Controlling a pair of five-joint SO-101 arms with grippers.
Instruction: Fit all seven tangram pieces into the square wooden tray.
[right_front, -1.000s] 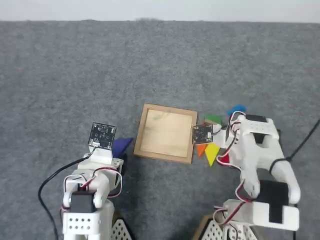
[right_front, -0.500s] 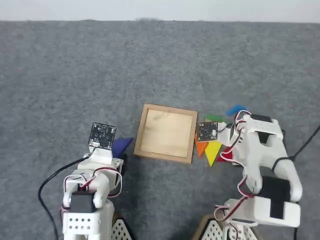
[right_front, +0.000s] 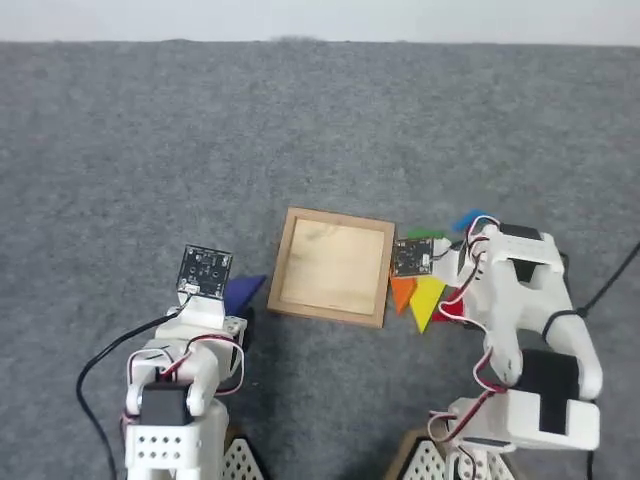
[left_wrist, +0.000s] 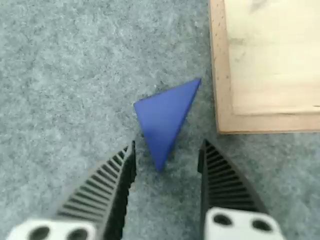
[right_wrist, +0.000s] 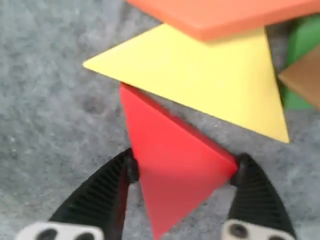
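Grey carpet (right_front: 150, 130): covers the table and carries the tray, the pieces and both arms.
Right arm (right_front: 520, 300): white, on the right of the high view, bent over the cluster of pieces beside the tray.
Left arm (right_front: 185, 370): white, at the near left of the high view, pointed at the tray's near left corner.
Wooden tray (right_front: 277, 268): square with a raised rim, flat on the carpet between the two arms, slightly turned. Its rim also appears in the left wrist view (left_wrist: 220, 75).
Yellow triangle (right_wrist: 210, 80): on the carpet just outside the tray's right rim. It touches the orange piece on one side and the red triangle on the other.
Orange piece (right_wrist: 225, 12): between the yellow triangle and the tray's rim, its edge overlapping the yellow one.
Red triangle (right_wrist: 175, 170): one corner against the yellow triangle, its body between the right gripper's fingers.
Dark blue triangle (left_wrist: 165, 117): alone on the carpet, just beside the tray's near left corner and apart from the rim.
Green piece (right_wrist: 305, 40): next to the yellow triangle, partly under the brown piece.
Light blue piece (right_front: 472, 218): at the far edge of the cluster, by the right arm.
Brown piece (right_wrist: 302, 80): one corner visible, resting on the green piece.
Right gripper (right_wrist: 185, 167): fingers pressed on opposite sides of the red triangle, gripping it.
Left gripper (left_wrist: 167, 147): fingers spread wide, either side of the dark blue triangle's nearest corner, touching nothing.
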